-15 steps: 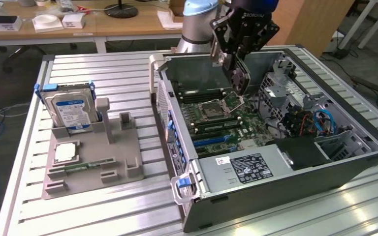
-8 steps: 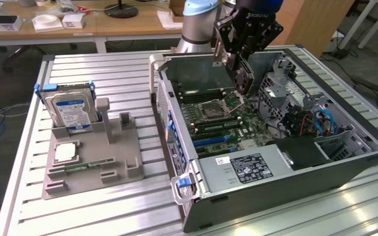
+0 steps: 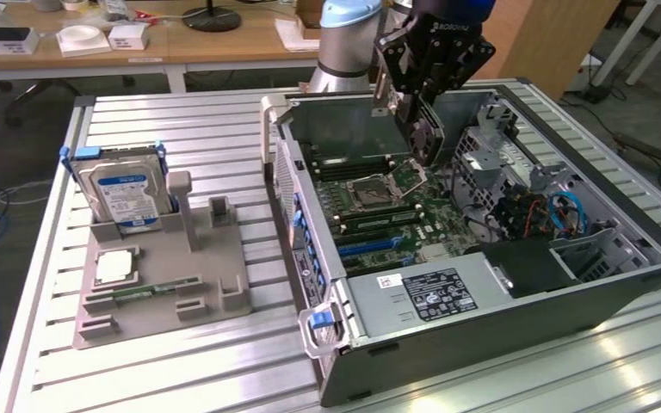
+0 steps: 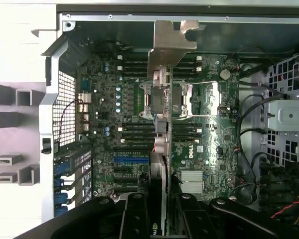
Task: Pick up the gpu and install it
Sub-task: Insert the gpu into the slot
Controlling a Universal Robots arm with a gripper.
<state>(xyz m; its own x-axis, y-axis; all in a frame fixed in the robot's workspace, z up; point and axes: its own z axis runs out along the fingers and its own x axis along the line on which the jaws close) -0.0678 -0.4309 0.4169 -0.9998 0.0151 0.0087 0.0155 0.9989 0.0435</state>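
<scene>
Now the gripper (image 3: 409, 96) is clamped on the gpu (image 3: 423, 133), hanging it upright over the motherboard (image 3: 405, 211) inside the open case (image 3: 515, 297), probably so the card's thin edge can be lined up with a slot.

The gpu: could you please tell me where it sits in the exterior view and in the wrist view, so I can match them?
Exterior view: the gpu hangs on edge from the gripper, above the motherboard.
Wrist view: the gpu runs edge-on from between the gripper fingers across the processor socket.
Shared landmark: the blue slot on the motherboard.
</scene>
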